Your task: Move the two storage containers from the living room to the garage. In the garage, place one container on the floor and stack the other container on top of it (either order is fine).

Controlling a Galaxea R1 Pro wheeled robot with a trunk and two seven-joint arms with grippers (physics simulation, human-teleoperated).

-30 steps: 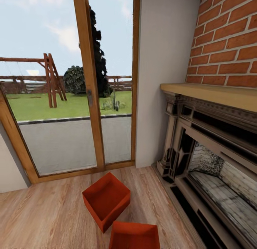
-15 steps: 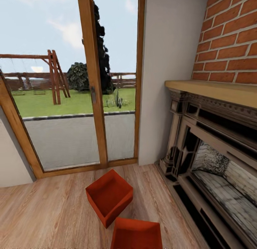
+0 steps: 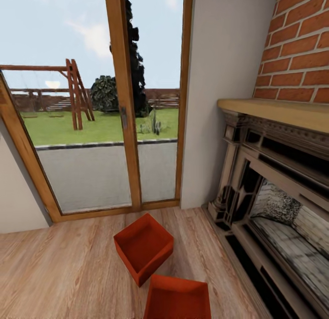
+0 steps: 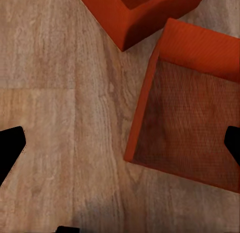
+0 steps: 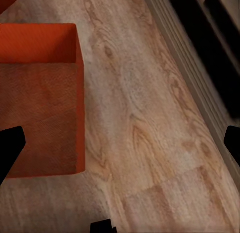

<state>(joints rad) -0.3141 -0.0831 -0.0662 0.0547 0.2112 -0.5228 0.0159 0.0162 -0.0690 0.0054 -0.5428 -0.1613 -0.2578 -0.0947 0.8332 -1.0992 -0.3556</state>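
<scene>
Well, the near rust-red rectangular open-top plastic bin (image 3: 176, 298) looks light, stiff and empty. Its thin walls suit pinching from both sides, and the left gripper (image 4: 120, 143) and right gripper (image 5: 120, 143) hang spread wide.

I'm in a home living room. The ornate dark fireplace (image 3: 274, 191) is my landmark: wooden mantel (image 3: 278, 112) on top, red brick wall (image 3: 299, 49) above that. Left of it, past a plain white wall, wood-framed glass doors (image 3: 121, 113) look onto a lawn with a swing set (image 3: 75, 95). Light wood-plank flooring (image 3: 68, 268) runs in front.
</scene>
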